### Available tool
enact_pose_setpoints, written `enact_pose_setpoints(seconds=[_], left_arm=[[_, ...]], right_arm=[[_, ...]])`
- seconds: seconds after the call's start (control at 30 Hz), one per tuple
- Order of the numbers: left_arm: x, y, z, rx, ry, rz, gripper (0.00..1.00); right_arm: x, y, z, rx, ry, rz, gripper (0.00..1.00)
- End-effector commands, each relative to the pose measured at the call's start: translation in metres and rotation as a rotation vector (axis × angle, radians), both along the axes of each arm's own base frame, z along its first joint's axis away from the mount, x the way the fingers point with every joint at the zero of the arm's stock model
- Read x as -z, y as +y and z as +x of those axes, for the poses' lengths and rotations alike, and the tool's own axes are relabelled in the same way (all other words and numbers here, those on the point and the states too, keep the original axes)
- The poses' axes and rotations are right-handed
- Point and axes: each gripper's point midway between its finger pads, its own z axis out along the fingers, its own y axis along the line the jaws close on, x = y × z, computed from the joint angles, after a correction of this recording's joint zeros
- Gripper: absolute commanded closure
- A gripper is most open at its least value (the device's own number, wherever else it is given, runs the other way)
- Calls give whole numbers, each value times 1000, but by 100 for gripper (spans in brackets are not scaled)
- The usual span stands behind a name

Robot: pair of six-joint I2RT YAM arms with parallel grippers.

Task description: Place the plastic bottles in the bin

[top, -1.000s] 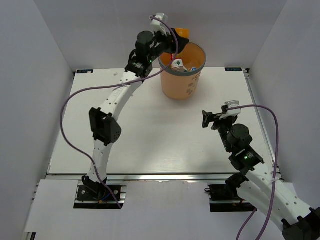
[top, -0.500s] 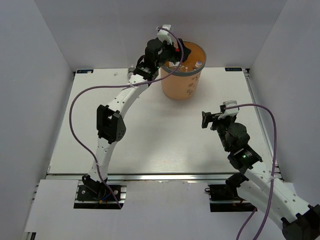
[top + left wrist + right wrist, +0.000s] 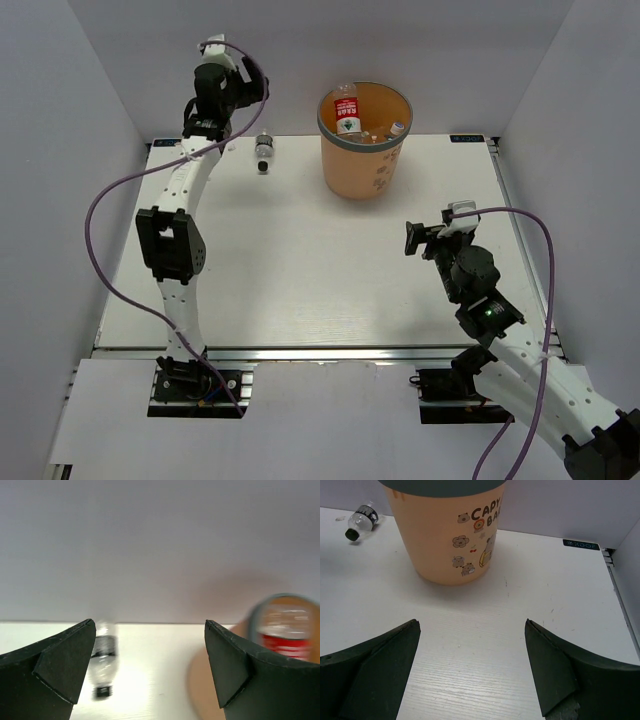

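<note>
The orange bin [image 3: 366,160] with a grey rim stands at the back of the table. It holds several plastic bottles, and a red-labelled one [image 3: 346,112] sticks up at its left rim. A grey-labelled bottle with a dark cap [image 3: 264,152] lies on the table left of the bin. My left gripper [image 3: 243,92] hangs open and empty, high at the back left, above and left of that bottle. The left wrist view is blurred and shows the lying bottle [image 3: 102,657] and the bin [image 3: 220,680]. My right gripper [image 3: 412,238] is open and empty, well above the table at the right. It faces the bin [image 3: 447,535].
White walls enclose the table on three sides, and the back wall [image 3: 300,60] is close behind the left gripper. The right wrist view shows the lying bottle [image 3: 360,522] left of the bin and bare table [image 3: 470,645] between the fingers.
The left gripper held the red-labelled bottle above the bin. It has opened and swung away to the back left, empty. The right arm has not moved.
</note>
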Motion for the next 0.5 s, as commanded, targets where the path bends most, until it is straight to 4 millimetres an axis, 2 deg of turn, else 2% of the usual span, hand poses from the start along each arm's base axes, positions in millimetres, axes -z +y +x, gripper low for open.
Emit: enact_pose_setpoints(seconds=[0.0, 0.03, 0.07, 0.1, 0.13, 0.17, 0.23, 0.27, 0.37, 0.4, 0.47], left_arm=[[49, 8, 10, 2, 92, 71, 2], [57, 11, 15, 1, 104, 82, 2], [86, 15, 23, -5, 154, 116, 2], [85, 17, 28, -14, 146, 131, 2], [94, 20, 33, -24, 160, 146, 2], [117, 22, 40, -31, 191, 169, 2], [133, 28, 47, -72, 204, 183, 2], [151, 29, 53, -86, 221, 189, 2], [176, 42, 60, -160, 243, 198, 2], [194, 45, 62, -176, 264, 208, 2], [208, 50, 65, -202, 278, 219, 2]], right_arm=[[-12, -6, 5, 45, -35, 25, 11], [-15, -5, 6, 40, -33, 28, 11], [-13, -4, 6, 38, -24, 26, 11], [-10, -3, 7, 35, -17, 20, 11], [-10, -3, 8, 38, -17, 18, 11], [-9, -3, 10, 43, -14, 11, 11], [-8, -4, 12, 52, -10, 1, 11], [-6, -3, 13, 54, -6, -7, 11], [-2, -3, 17, 61, 11, -22, 11], [-1, -2, 17, 57, 15, -26, 11], [1, 0, 18, 53, 19, -32, 11]])
